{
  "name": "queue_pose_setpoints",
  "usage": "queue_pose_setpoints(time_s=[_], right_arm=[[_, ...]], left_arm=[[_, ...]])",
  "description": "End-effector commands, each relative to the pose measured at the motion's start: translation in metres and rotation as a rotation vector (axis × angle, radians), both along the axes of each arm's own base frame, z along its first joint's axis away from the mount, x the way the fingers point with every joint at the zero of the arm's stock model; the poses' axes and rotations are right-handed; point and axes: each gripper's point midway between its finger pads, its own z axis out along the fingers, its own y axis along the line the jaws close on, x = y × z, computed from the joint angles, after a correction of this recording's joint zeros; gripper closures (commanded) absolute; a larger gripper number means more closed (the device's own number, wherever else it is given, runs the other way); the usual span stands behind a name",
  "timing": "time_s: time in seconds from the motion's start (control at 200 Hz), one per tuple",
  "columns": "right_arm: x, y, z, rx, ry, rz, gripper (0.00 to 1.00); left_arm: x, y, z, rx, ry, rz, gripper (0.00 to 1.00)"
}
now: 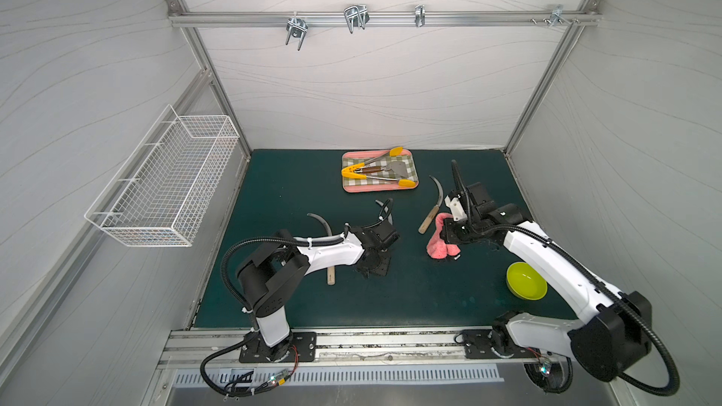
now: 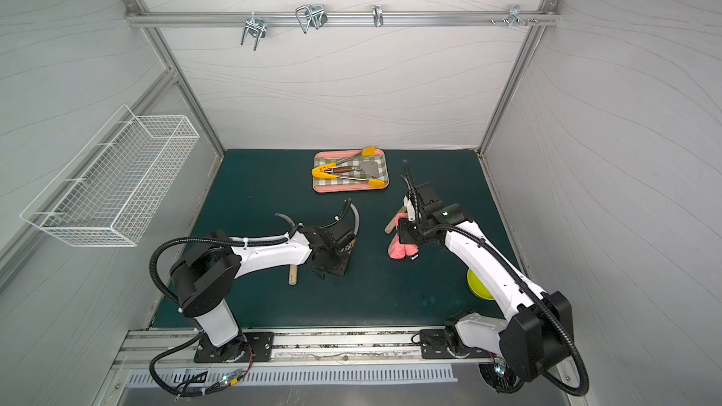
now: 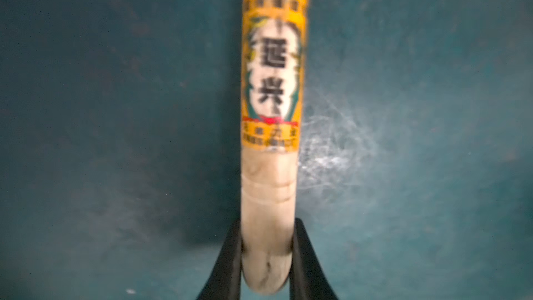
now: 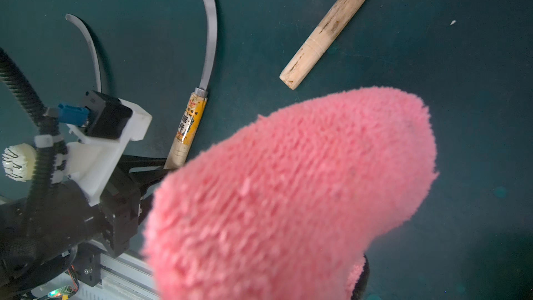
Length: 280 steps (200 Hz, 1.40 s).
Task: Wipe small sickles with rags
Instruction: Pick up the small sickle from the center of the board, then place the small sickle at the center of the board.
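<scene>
1. Nearest the robot's bases, on the right side, a lime-green bowl sits on the dark green mat, partly tucked under the right arm.
2. A little farther, on the left side, the pale handle end of a second sickle pokes out from beneath the left arm. Its grey blade curves out on the arm's far side.
3. The left gripper is clamped on the butt end of the labelled sickle. Its black fingers press on either side of the pale wood, below the orange label band. This sickle lies on the mat with its curved blade pointing away from the gripper.
4. To the right, across a gap of bare mat, the right gripper holds the pink rag. The fuzzy cloth hides its jaws, which are closed on it, and drapes down below them.
5. Just beyond the rag, the plain-handled sickle lies on the mat, its handle end near the cloth and its blade toward the far wall.
6. Farthest away, a pink-rimmed checked tray holds yellow-tipped tongs and a brown-handled spatula.
</scene>
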Motion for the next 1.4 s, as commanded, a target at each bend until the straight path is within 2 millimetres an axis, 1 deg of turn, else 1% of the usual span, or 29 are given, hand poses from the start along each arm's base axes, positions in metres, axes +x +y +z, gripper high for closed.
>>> queue_pose_setpoints(time_s=[0.0,0.18,0.305,0.385,0.46,0.545,0.64,0.765,0.87,0.925,1.021,1.101,1.206,1.291,1.396], right_arm=[[0.001,0.001,0.005,-0.011,-0.008,0.012,0.87],[-0.003,-0.003,0.008,-0.008,-0.014,0.014,0.87],[-0.004,-0.010,0.010,0.014,-0.012,-0.011,0.87],[-0.004,-0.018,0.013,0.039,-0.009,-0.037,0.87],[-0.002,-0.026,0.018,0.054,-0.015,-0.058,0.87],[0.000,-0.034,0.024,0.053,-0.021,-0.074,0.87],[0.003,-0.045,0.029,0.042,-0.019,-0.095,0.87],[0.007,-0.052,0.036,0.053,-0.032,-0.115,0.87],[0.009,-0.055,0.040,0.052,-0.037,-0.122,0.87],[0.009,-0.055,0.040,0.052,-0.037,-0.122,0.87],[0.008,-0.055,0.039,0.050,-0.028,-0.123,0.87],[0.005,-0.057,0.035,0.037,-0.010,-0.125,0.87],[0.003,-0.061,0.035,0.015,-0.005,-0.131,0.86],[0.000,-0.064,0.035,-0.003,0.005,-0.133,0.86],[-0.005,-0.064,0.030,-0.015,0.037,-0.123,0.86]], left_arm=[[0.004,0.000,0.002,0.013,-0.009,0.004,1.00],[0.000,0.012,0.016,0.034,-0.035,-0.023,1.00],[-0.009,0.018,0.033,0.018,-0.062,-0.065,1.00],[-0.018,0.018,0.046,-0.002,-0.093,-0.115,1.00],[-0.028,0.013,0.059,-0.016,-0.139,-0.189,1.00],[-0.044,0.001,0.074,-0.020,-0.206,-0.309,1.00],[-0.064,-0.015,0.081,-0.029,-0.243,-0.441,1.00],[-0.087,-0.029,0.077,-0.015,-0.244,-0.580,1.00],[-0.100,-0.036,0.069,-0.002,-0.223,-0.641,1.00],[-0.103,-0.038,0.063,0.010,-0.214,-0.659,1.00],[-0.101,-0.042,0.051,0.039,-0.204,-0.671,1.00],[-0.096,-0.049,0.040,0.056,-0.205,-0.676,1.00],[-0.092,-0.060,0.025,0.083,-0.181,-0.682,1.00],[-0.088,-0.070,0.019,0.076,-0.173,-0.681,1.00],[-0.081,-0.081,0.017,0.043,-0.166,-0.669,1.00]])
